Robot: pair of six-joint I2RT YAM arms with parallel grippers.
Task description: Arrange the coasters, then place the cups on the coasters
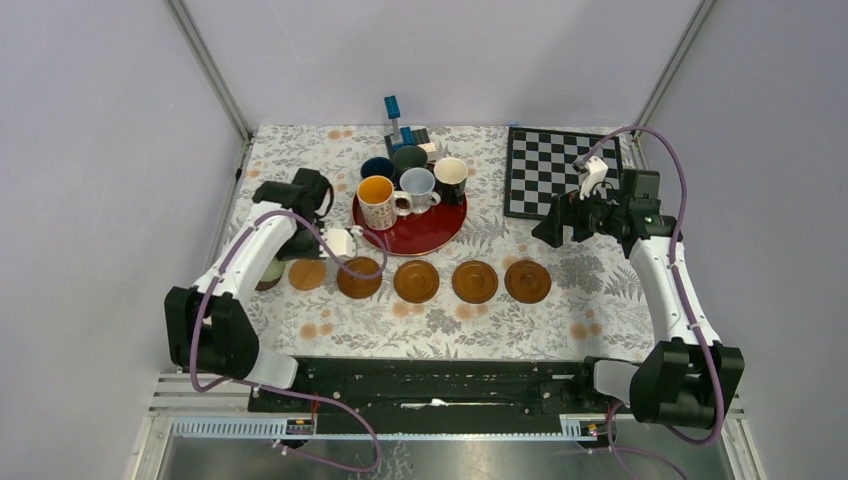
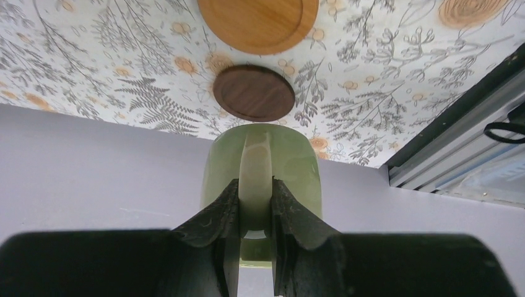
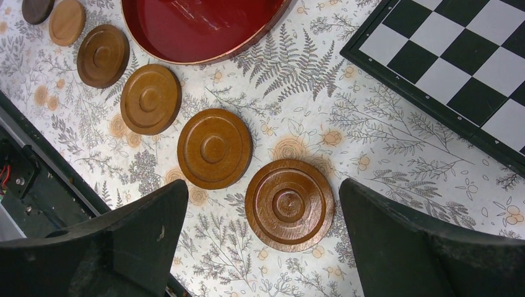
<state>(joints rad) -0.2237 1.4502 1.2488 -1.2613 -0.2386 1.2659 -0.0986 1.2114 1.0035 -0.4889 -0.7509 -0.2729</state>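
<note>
L pincer [image 2: 255, 207] is clamped on the handle of the pale green mug [image 2: 291, 167], held by the dark coaster [image 2: 254, 93] left-front of the red tray [image 1: 420, 238] (contact w/ it unclear). R pincer [image 3: 263, 185] is spread apart, empty, right-front of tray, over end coaster [image 3: 289, 204]. Other five mugs [image 1: 417, 186] are seen on tray.

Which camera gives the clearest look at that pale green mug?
The left wrist view: the pale green mug fills the middle of the picture, its handle pinched by the left gripper. The top view shows only a sliver of it under the left arm; the right wrist view misses it entirely.
</note>
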